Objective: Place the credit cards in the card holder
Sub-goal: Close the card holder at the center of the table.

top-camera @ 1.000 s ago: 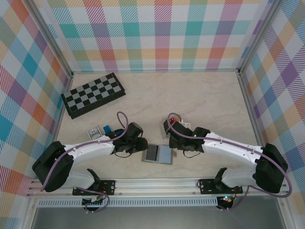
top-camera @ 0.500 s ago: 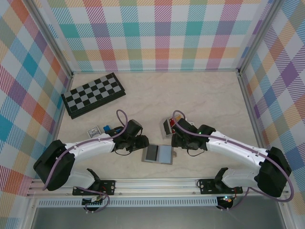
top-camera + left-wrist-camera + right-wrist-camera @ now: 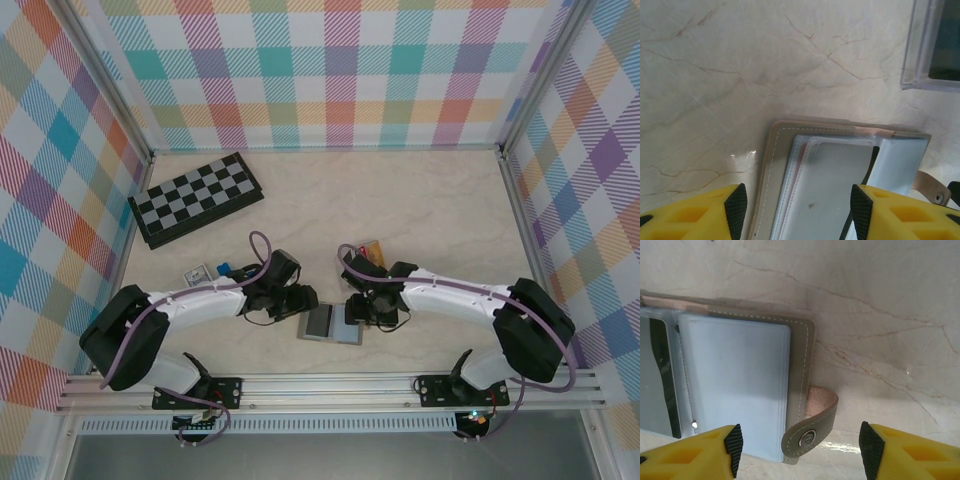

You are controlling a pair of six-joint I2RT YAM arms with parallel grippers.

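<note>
The marble desk (image 3: pixel 420 200) carries a chequered board (image 3: pixel 196 198) at upper left. At lower centre the card holder (image 3: pixel 331 323) lies flat and unfolded. The left hand (image 3: pixel 797 215) and right hand (image 3: pixel 801 450) gape over its two ends, gripping nothing. The credit cards (image 3: pixel 367 249) sit just above the right hand in the frame.

leather-look card holder (image 3: pixel 802 355), glossy marble-look table (image 3: pixel 740 60)

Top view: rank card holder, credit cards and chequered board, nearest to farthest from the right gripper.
1. card holder: lies open right at the right gripper, its right edge under the fingertips.
2. credit cards: just beyond the gripper, farther up the table.
3. chequered board: far off at the back left, clearly the farthest.
</note>
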